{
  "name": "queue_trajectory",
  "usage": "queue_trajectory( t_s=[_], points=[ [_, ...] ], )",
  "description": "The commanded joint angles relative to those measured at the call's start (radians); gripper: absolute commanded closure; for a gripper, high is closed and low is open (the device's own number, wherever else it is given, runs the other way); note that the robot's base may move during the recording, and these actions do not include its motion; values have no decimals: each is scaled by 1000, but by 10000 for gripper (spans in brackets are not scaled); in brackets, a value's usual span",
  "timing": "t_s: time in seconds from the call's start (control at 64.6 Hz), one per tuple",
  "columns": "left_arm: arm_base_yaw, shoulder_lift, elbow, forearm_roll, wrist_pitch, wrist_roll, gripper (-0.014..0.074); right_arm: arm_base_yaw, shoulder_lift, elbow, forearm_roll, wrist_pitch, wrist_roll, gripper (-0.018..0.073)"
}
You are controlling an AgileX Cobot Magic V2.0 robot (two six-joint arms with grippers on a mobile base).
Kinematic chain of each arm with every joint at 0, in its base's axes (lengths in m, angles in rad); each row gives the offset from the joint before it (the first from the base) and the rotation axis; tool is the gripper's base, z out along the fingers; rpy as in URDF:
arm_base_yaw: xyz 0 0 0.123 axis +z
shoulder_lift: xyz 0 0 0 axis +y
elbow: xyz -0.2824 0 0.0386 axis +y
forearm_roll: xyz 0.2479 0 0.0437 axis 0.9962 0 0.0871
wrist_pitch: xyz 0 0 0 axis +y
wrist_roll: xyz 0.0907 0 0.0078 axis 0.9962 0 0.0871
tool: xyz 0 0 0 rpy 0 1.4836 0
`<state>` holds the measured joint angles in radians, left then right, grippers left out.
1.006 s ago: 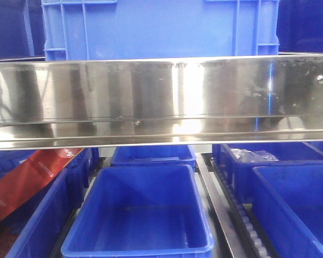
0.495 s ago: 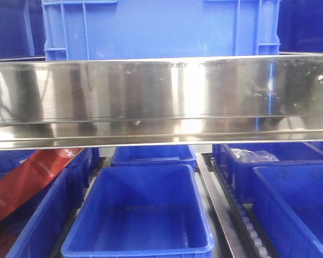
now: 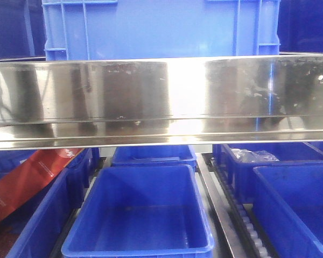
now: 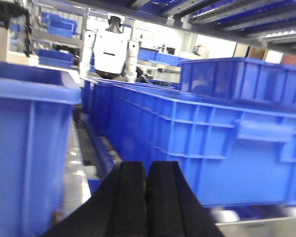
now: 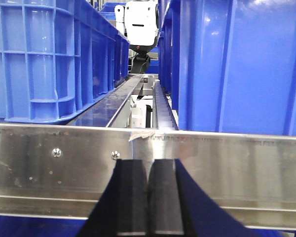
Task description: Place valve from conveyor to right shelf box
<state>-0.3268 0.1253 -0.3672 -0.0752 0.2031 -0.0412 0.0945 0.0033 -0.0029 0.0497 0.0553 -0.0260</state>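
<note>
A steel shelf rail [image 3: 161,97] carries a blue crate [image 3: 161,27] on top; below it, open blue bins [image 3: 137,242] sit side by side.

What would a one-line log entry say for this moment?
left gripper: shut, empty | right gripper: shut, empty | valve: not visible | right faces steel rail

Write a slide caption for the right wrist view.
Shut right claw faces a steel shelf rail, blue crates behind.

A broad shiny steel shelf rail [image 3: 161,99] bars the front — beneath it, an open blue plastic bin [image 3: 142,212] offers room; tall blue crates [image 5: 54,59] flank a narrow steel channel [image 5: 118,101] beyond.
</note>
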Motion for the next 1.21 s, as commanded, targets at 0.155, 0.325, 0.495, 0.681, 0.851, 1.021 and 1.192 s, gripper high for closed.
queue_trajectory(
  t_s=[0.155,0.325,0.495,0.681,0.851,1.021,1.192],
  points=[
    [57,-3,3,133,67,-4,708,-6,-3,3,-9,-19,-2,725],
    [196,-3,86,131,-46,-4,708,-6,-3,3,-9,-19,-2,725],
    [303,-3,210,131,-238,-4,708,-6,-3,3,-9,-19,-2,725],
    [304,-10,362,135,-429,-54,708,-6,-3,3,-9,-19,-2,725],
    [281,-41,367,169,-376,-94,708,-6,-3,3,-9,-19,-2,725],
    [271,-121,367,142,-272,-94,708,-6,-3,3,-9,-19,-2,725],
    [259,-125,367,142,-169,-94,708,-6,-3,3,-9,-19,-2,725]
  ],
)
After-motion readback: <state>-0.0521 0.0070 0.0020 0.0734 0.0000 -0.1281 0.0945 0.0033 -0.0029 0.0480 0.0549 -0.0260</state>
